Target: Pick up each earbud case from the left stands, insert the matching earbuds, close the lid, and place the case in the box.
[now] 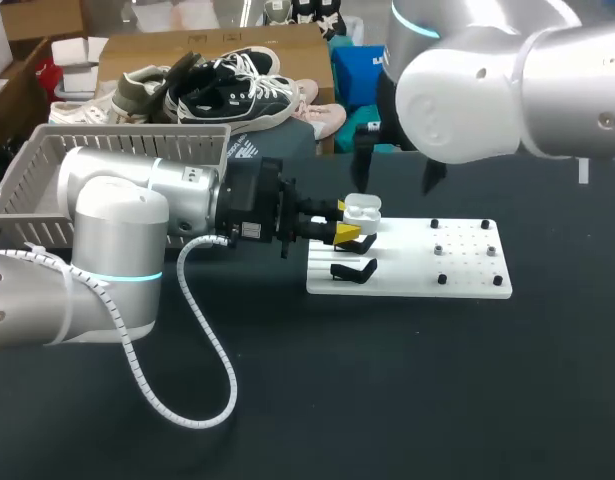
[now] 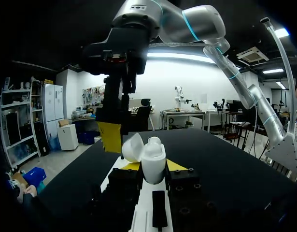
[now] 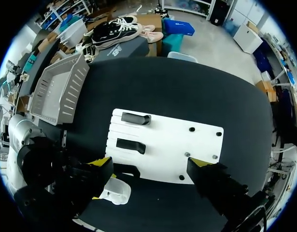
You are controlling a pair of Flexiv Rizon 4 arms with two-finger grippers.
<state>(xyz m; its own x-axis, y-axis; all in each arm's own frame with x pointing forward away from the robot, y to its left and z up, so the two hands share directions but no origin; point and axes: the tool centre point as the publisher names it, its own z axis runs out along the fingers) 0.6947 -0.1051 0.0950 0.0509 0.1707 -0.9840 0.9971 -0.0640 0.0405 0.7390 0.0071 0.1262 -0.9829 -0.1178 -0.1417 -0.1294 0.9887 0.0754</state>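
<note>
- Your left gripper (image 1: pixel 343 220) is clenched on the white earbud case (image 1: pixel 363 210), with one yellow tip pressed against each side of it.
- You see the case held over the far left corner of the white board (image 1: pixel 457 270). Its lid (image 2: pixel 133 148) is hinged open and leans to one side.
- In the left wrist view, something white and rounded shows at the case's open top. You cannot tell from here whether it is an earbud.
- The case is not resting on a stand but is held clear of the board.
- Your right gripper (image 1: pixel 392 185) hangs above the case with its fingers spread wide and nothing between them.
- In the right wrist view, the case lies under and just beside one of those fingers, with your left arm (image 3: pixel 32 164) next to it.
- Two black stands (image 1: pixel 353 270) sit on the board's left end, nearer you than the case. Neither carries anything.
- Small black pegs (image 1: pixel 442 279) are dotted over the right half of the board.
- The grey basket (image 1: pixel 47 190) stands at the far left of the table, behind your left arm and well apart from the board.
- A white coiled cable (image 1: pixel 202 345) loops from your left arm down onto the dark tabletop (image 1: pixel 387 400).
</note>
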